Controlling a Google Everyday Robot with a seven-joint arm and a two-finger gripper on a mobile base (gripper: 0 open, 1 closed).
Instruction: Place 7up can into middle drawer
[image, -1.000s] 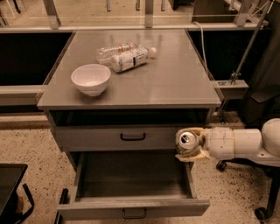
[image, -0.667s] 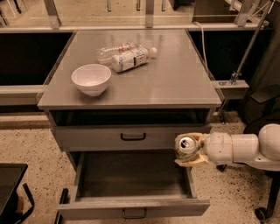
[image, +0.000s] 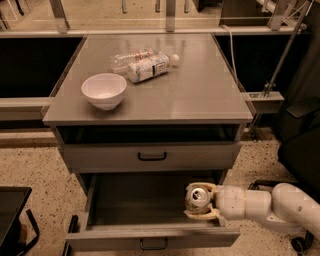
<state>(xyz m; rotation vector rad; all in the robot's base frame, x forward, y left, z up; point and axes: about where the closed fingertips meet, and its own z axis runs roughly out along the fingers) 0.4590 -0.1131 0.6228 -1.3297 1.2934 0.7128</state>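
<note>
The middle drawer (image: 150, 239) is pulled open below the closed upper drawer front (image: 150, 157); it is grey with a small black loop handle and its inside looks empty. My gripper (image: 201, 201) reaches in from the right and is shut on the 7up can (image: 197, 198), a small silver-and-green can with its pull-tab top facing up. The can is held upright over the drawer's right inner part, near the right wall. I cannot tell whether it touches the drawer floor.
On the cabinet top (image: 200, 95) stand a white bowl (image: 104, 90) at the left and two clear plastic bottles (image: 142, 62) lying at the back. My white arm (image: 270, 205) extends from the right. A dark object (image: 12, 215) stands on the floor at the lower left.
My gripper with the can has moved down and left, from beside the upper drawer front into the open middle drawer.
</note>
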